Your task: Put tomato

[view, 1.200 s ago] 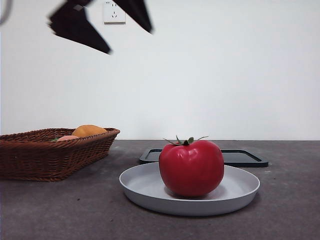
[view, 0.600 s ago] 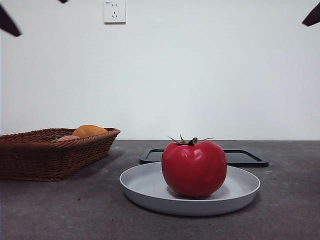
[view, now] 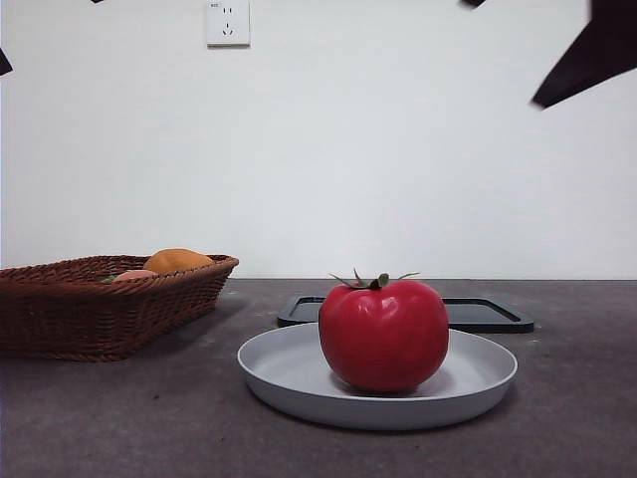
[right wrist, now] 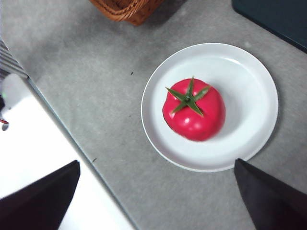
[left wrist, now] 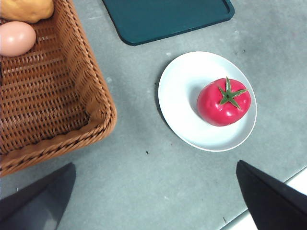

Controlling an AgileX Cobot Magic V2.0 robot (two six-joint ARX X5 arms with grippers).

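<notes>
1. Grey table (view: pixel 119 418) under a white wall (view: pixel 398 149) with a socket (view: pixel 227 22) high up.
2. On it, the tomato (view: pixel 384 335) sits upright on a white plate (view: pixel 289 383), green stem crown up; in the left wrist view it lies off-centre on the plate, close to one rim.
3. Just behind the plate lies a dark tray (view: pixel 488 315), flat on the table.
4. Well to the side stands a wicker basket (view: pixel 90 314) holding an orange fruit (view: pixel 177 261) and a pale pink one (view: pixel 133 275).
5. The right gripper (right wrist: pixel 156 201) hangs high above the plate, jaws spread wide with nothing between them; it is likely the dark shape at the front view's upper right corner.
6. The left gripper (left wrist: pixel 156 201) is also high, over bare table between basket and plate, jaws wide apart and holding nothing.
</notes>
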